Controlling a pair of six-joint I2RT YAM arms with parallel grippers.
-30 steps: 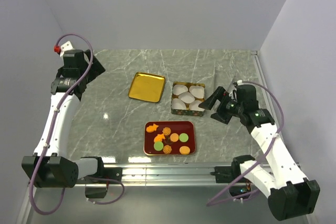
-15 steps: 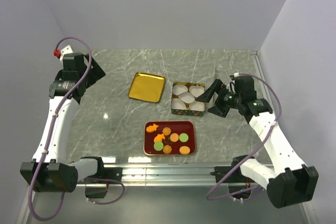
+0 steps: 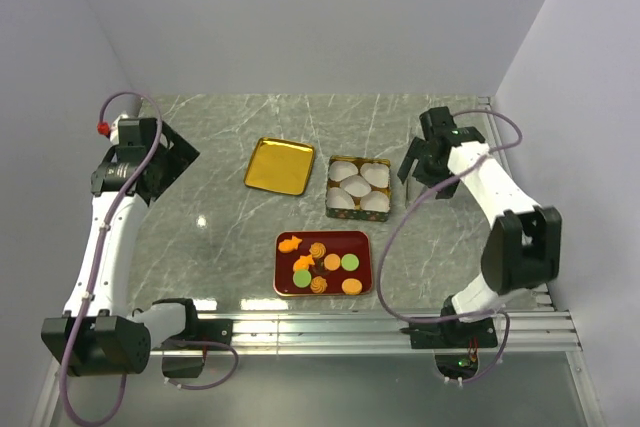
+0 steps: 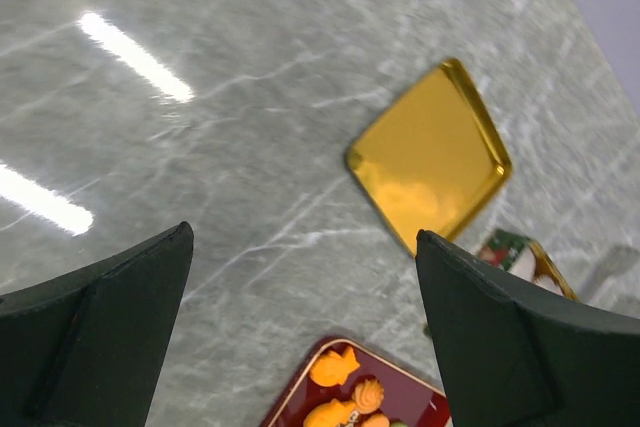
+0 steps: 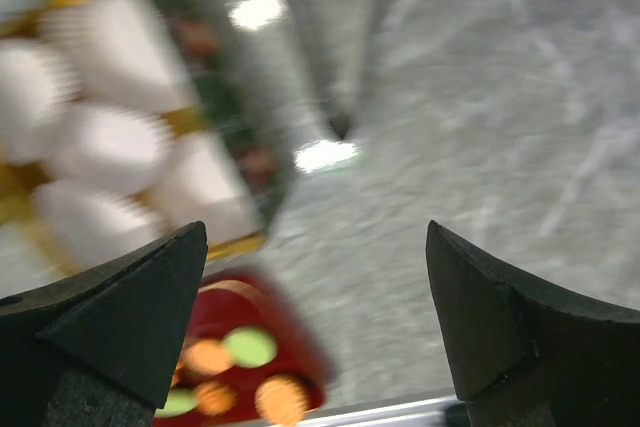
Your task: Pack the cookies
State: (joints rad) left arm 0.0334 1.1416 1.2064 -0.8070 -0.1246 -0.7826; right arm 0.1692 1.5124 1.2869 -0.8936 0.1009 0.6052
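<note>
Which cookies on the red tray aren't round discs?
The orange fish-shaped cookie, in the far-left corner of the red tray in the top view, and a second one beside it. The rest look roughly round.

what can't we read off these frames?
- Right wrist: blur smears the tin and the cookies. Cookie patterns are unreadable.
- Left wrist: the red tray is cut off by the bottom edge, so most cookies are out of frame. The tin is mostly hidden behind a gripper finger.
- Top external: the cookies are too small for surface detail.
</note>
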